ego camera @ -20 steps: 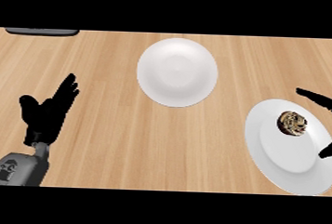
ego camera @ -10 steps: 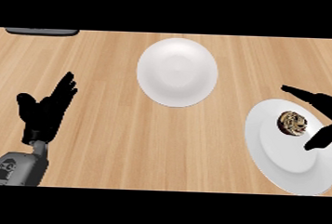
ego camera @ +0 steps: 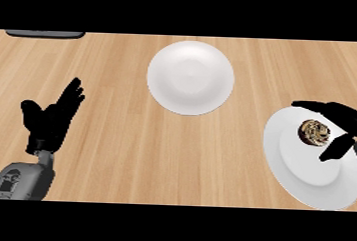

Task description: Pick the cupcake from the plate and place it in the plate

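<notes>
The cupcake (ego camera: 314, 132) sits on the white plate at the right (ego camera: 305, 172), in that plate's far half, close to its far-right rim. It shows a dark brown wrapper and a mottled tan-and-brown top, seen from above.

The right hand (ego camera: 342, 129) comes in from the right edge and arches over this plate. Its fingers (ego camera: 315, 106) reach over the far side of the cupcake, while the thumb (ego camera: 335, 148) hangs down on the near-right side — the two parts bracket the cupcake from either side. The hand is still open around it and there is a sliver of white plate between the cupcake and the black fingers, so whether anything actually touches the cupcake cannot be told. The cupcake stands upright on the plate's surface.

The second white plate (ego camera: 190, 77) lies at the far centre of the wooden counter (ego camera: 173, 152), well apart from the right-hand plate and with nothing on it.

The left hand (ego camera: 52, 120) shows at the left, above its grey forearm (ego camera: 21, 179), which rises from the near-left corner. It is open, with fingers straight and pointing away toward the far right and the thumb spread to the left — resting, touching nothing.

A dark flat object (ego camera: 44, 34) lies at the far-left edge of the counter, cut off by the view.
</notes>
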You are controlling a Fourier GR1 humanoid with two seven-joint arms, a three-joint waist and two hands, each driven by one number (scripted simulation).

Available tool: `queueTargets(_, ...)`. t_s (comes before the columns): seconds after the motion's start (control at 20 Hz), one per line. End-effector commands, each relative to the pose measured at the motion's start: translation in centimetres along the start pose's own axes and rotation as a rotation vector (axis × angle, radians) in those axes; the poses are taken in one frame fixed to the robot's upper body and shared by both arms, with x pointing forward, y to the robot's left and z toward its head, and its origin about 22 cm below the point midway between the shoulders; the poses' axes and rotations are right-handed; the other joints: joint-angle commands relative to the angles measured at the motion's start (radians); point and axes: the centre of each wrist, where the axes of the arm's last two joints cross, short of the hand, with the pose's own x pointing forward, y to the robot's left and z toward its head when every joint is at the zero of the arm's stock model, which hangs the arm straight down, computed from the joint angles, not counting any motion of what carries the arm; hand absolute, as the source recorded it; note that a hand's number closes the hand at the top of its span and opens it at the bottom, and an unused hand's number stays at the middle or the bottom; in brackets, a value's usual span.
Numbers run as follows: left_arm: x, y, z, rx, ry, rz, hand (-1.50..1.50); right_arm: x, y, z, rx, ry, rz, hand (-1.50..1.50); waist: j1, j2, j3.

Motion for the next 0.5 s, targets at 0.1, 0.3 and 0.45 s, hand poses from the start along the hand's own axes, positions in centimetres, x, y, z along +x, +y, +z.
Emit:
queueTargets(0.1,-0.8,0.8,0.6,-0.004,-0.003,0.000,0.00,0.3,2.6,-0.4,0.071,-0.104,0.067,1.50,-0.004,-0.002,0.000)
queueTargets(0.3,0.5,0.6,0.2,0.002,0.009,-0.009,0.00,0.0,2.8,-0.9,0.054,-0.115,0.015,1.50,0.004,0.001,0.001)
queueTargets(0.45,-0.4,-1.3,1.0,-0.018,-0.016,0.012,0.00,1.1,1.8,-2.1,0.018,-0.125,-0.006,1.50,0.003,0.001,0.001)
